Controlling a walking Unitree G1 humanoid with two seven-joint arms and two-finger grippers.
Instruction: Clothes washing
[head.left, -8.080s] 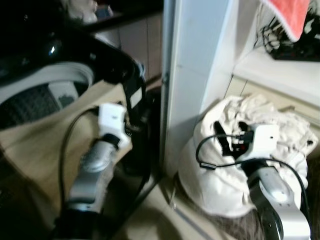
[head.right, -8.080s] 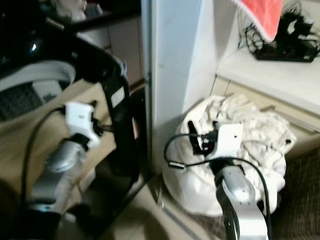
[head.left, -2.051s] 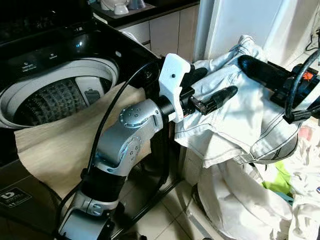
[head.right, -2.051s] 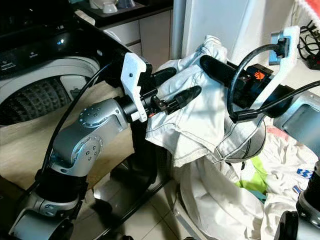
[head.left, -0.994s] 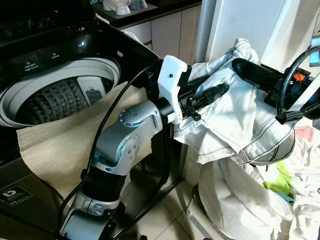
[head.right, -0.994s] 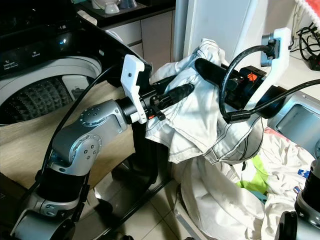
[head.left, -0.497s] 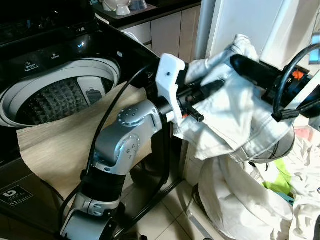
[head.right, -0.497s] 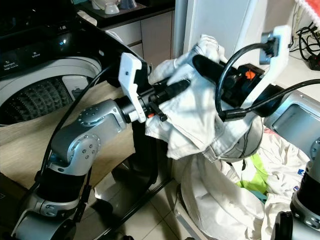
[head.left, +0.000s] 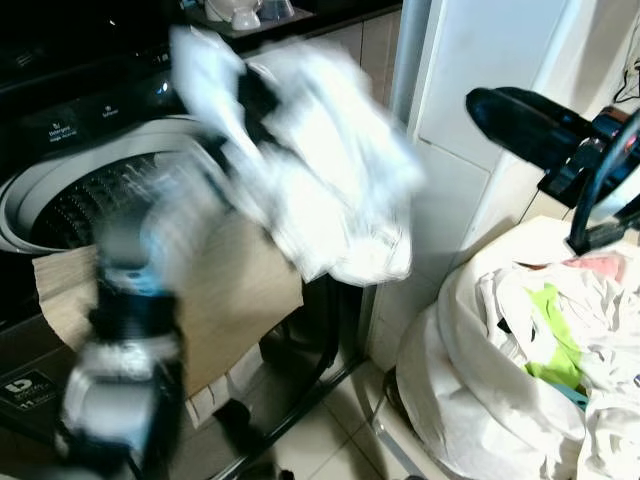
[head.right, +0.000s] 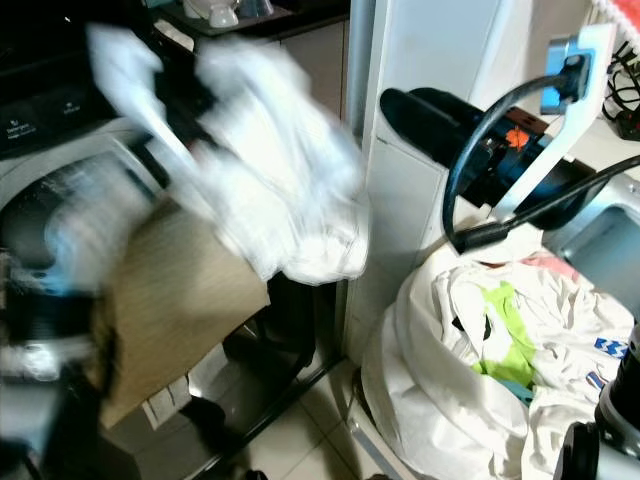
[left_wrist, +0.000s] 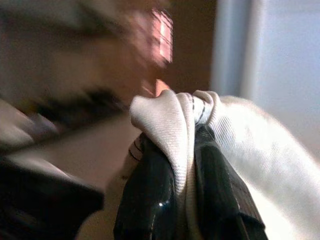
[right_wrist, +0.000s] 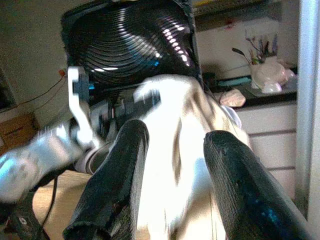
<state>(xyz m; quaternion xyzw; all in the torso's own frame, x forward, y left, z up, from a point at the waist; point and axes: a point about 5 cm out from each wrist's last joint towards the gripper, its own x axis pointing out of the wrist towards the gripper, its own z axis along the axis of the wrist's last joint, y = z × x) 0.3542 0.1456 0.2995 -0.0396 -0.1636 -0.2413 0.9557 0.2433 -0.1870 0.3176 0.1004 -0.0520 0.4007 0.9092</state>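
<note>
A white garment (head.left: 310, 180) hangs in the air, motion-blurred, over the front edge of the top-loading washer's open drum (head.left: 90, 190). My left gripper (left_wrist: 187, 145) is shut on a fold of that garment, and its arm (head.left: 130, 270) is a blur in front of the washer. To the right, beside the white pillar, my right gripper (head.left: 505, 110) is held up with nothing in it. In the right wrist view its fingers (right_wrist: 120, 170) stand apart, open, with the garment (right_wrist: 175, 150) seen beyond them.
A beige cloth (head.left: 240, 300) drapes over the washer's front. A white pillar (head.left: 450, 150) stands between the washer and a white laundry bag (head.left: 470, 400) on the floor, full of clothes, one of them green (head.left: 545, 340). The washer's lid (right_wrist: 135, 40) is raised.
The left arm has swung the white garment fast to the left and up toward the washer. The garment has come off the right gripper, which now stands bare.
</note>
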